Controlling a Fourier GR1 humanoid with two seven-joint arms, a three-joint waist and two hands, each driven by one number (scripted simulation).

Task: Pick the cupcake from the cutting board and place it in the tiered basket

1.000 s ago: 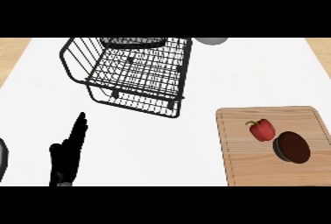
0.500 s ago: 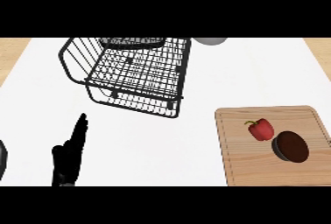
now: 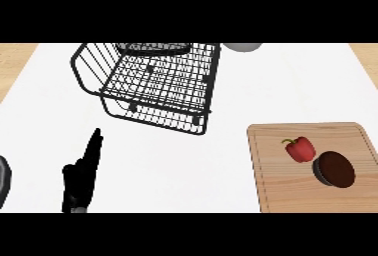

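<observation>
A dark brown cupcake (image 3: 335, 169) lies on the wooden cutting board (image 3: 277, 175) at the lower right, right beside a red bell pepper (image 3: 300, 149). The black wire tiered basket (image 3: 155, 85) stands at the upper middle of the white counter. My left hand (image 3: 81, 176) shows at the lower left, edge-on with fingers straight and pointing up, holding nothing and far from the board. My right hand is out of view.
A grey round object (image 3: 242, 47) sits at the counter's far edge, right of the basket. A dark round thing (image 3: 151, 48) shows in the basket's upper tier. A dark curved edge (image 3: 4, 180) shows at the far left.
</observation>
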